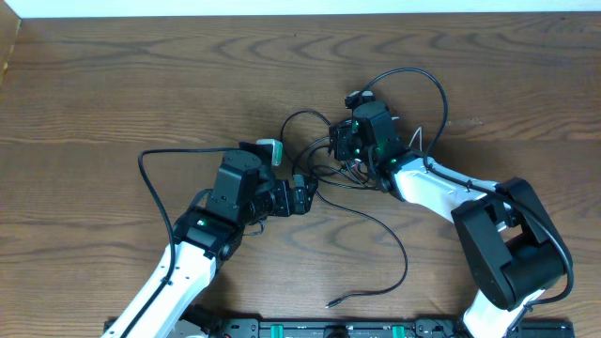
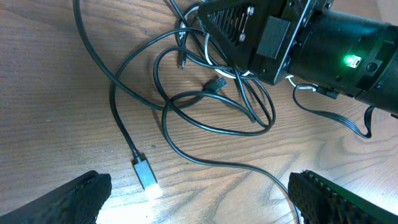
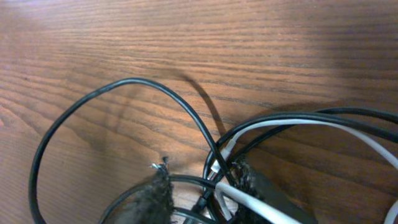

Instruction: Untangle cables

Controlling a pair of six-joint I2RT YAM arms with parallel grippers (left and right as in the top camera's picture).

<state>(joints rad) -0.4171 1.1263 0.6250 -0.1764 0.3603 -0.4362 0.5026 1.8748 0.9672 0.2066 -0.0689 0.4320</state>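
The tangle of thin black cords and one white cord [image 2: 216, 84] is lying on the brown wooden tabletop [image 1: 113, 84]. Your right gripper [image 3: 200, 190] is straddling the tangle's white and black strands, apparently to isolate them; you cannot tell whether it is clamping. Your left gripper [image 2: 199, 199] is hovering just beside the tangle, released, likely ready for a freed strand.

Cables [image 1: 331, 174] are knotted mid-table, several thin black cords looped over each other flat on the wood. One black cord [image 1: 404, 253] trails out of the knot toward the near edge, its end plug [image 1: 332, 303] lying free. A black loop [image 1: 441, 94] arcs out on the far side. The white cable [image 3: 298, 123] threads through the black ones. A silver-tipped USB plug [image 2: 145, 173] lies flat just outside the knot, and a small black plug [image 2: 216, 84] sits inside it.
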